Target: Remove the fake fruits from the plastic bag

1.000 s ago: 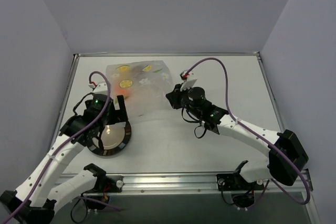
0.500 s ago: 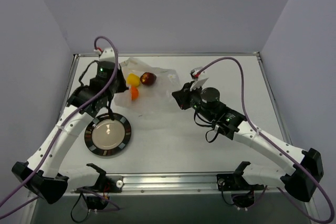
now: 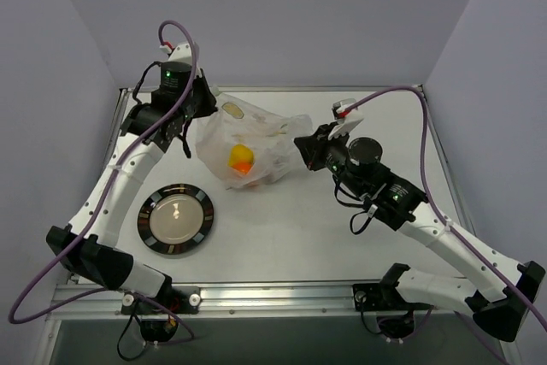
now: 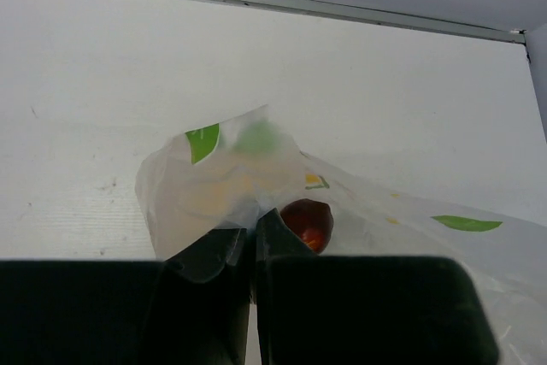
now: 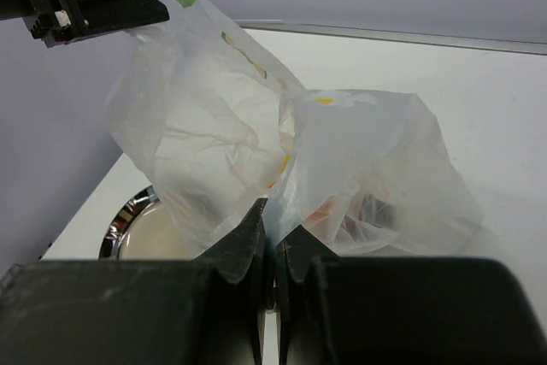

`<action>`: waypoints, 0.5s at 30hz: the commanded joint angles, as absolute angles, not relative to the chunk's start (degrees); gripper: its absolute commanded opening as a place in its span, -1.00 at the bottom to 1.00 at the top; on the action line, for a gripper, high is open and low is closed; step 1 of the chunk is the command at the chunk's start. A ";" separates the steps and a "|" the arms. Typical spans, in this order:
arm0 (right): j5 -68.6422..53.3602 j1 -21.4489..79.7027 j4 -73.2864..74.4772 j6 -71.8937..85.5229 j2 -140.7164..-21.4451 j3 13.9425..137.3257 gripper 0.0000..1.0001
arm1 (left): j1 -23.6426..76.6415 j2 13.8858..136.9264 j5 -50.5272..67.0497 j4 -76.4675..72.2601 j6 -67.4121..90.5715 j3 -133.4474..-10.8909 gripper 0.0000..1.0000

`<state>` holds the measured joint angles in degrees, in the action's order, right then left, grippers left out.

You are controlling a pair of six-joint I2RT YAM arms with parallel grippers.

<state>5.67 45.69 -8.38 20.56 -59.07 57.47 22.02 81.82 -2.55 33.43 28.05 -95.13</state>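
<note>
The plastic bag (image 3: 256,138) hangs bunched between both grippers, raised off the table. Through its film the top view shows the fake fruits as a yellow and orange clump (image 3: 241,159). My left gripper (image 3: 199,115) is shut on the bag's far left corner. In the left wrist view its jaws (image 4: 252,226) pinch the film (image 4: 214,181), with a dark red fruit (image 4: 306,221) inside just beyond the tips. My right gripper (image 3: 301,149) is shut on the bag's right side. In the right wrist view its jaws (image 5: 273,221) hold a fold of the bag (image 5: 256,126).
A round black-rimmed plate (image 3: 176,218) lies on the table at the front left, below the bag; its rim (image 5: 128,215) shows in the right wrist view. The table's metal back edge (image 4: 256,4) runs behind the bag. Grey walls enclose three sides.
My left gripper went from above the plate to the bag's left corner, shut on it and lifted it back. The bag rose from flat to bunched, and the fruits slid to its bottom.
</note>
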 commanded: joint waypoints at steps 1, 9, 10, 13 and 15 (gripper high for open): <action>9.49 44.56 -8.00 20.12 -58.10 59.95 -1.00 | 20.83 83.40 0.00 33.22 27.77 -99.50 -0.95; 16.77 43.42 -9.05 29.16 -58.27 39.33 -1.00 | 20.92 80.07 -2.98 23.48 34.08 -76.34 -0.95; 17.57 43.33 -10.10 30.48 -58.45 37.11 -1.00 | 21.18 80.07 -3.86 22.42 34.62 -74.38 -0.95; 19.15 42.98 -14.22 34.09 -58.62 30.00 -1.00 | 22.41 80.86 -6.49 19.43 35.07 -69.19 -0.95; 17.33 40.70 -17.03 34.71 -59.93 27.78 -1.00 | 22.67 82.08 -7.91 16.80 35.51 -67.60 -0.95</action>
<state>14.57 42.94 -10.41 30.61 -59.75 29.54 22.04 82.46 -4.10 23.42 33.34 -67.18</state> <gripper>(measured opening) 0.002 0.026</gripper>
